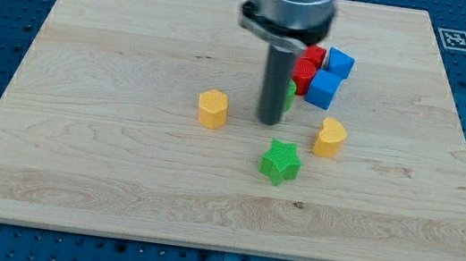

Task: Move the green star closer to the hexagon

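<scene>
The green star (pixel 280 162) lies on the wooden board (pixel 102 167), a little right of the middle. The yellow hexagon (pixel 212 108) stands to its upper left. My tip (pixel 268 121) rests on the board just above the star and to the right of the hexagon, touching neither. The rod hangs down from the arm at the view's top.
A yellow heart (pixel 330 137) sits right of the star. Behind the rod is a cluster: two red blocks (pixel 307 69), two blue blocks (pixel 323 87) and a green block (pixel 289 94) mostly hidden by the rod. A fiducial tag (pixel 452 38) marks the top right corner.
</scene>
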Robot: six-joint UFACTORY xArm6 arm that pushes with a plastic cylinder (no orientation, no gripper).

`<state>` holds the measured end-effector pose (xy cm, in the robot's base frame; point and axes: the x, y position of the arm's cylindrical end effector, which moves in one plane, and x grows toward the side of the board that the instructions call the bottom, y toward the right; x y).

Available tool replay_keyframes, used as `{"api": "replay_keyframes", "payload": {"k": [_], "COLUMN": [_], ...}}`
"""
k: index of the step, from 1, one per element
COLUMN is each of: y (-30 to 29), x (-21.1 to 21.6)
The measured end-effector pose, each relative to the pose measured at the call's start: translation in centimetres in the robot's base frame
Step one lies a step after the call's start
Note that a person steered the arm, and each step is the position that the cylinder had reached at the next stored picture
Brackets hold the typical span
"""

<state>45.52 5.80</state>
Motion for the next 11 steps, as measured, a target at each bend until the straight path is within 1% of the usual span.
{"api": "replay_keyframes", "payload": {"k": [1,2,3,4,5,7,9,10,11], "y": [1.9,1.9,1.9,3.7,3.6,-1.8,-7.4,-9.8,-10.2], "x": [2.8,5.6,5.8,6.6,8.5,8.5,11.2,11.1,9.7]}}
